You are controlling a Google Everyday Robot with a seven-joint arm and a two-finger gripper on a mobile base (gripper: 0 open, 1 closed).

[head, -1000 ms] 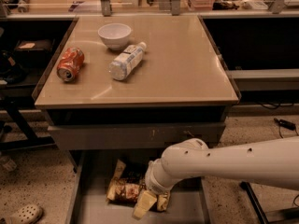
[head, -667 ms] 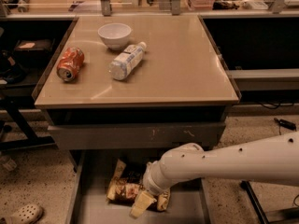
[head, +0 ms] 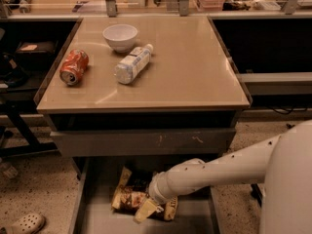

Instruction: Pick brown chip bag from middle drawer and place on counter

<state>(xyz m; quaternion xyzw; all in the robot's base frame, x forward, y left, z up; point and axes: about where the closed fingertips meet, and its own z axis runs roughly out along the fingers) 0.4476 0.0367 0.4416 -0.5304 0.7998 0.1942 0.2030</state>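
While arm reaches in from the right edge of frame, the gripper (head: 157,195) sits low centre, pressed down on the brown chip bag (head: 127,198) inside the middle drawer (head: 97,219).

Change vs. 1 s ago: wrist has crept slightly left and a touch lower onto the bag; arm otherwise much the same. Bag itself approx. where it was, not lifted, still on drawer floor. Reading: grasp stage, pick not yet achieved; lift and transfer to counter (head: 185,67) all still to do.

Grip state: cannot tell. Wrist housing hides part of the business end, so no call on how far open it is or whether it has hold of anything.

Bag appearance: crumpled, dark brown middle w/ pale yellow ends, lying skewed at bottom centre of frame, the gripper's yellow finger poking out below the wrist. Looks crinkly and soft; judgement: likely to slip or deform in a pinch.

Counter, upper half of frame: orange can (head: 74,67) left, bottle (head: 132,64) on its side, white bowl (head: 120,36) behind.
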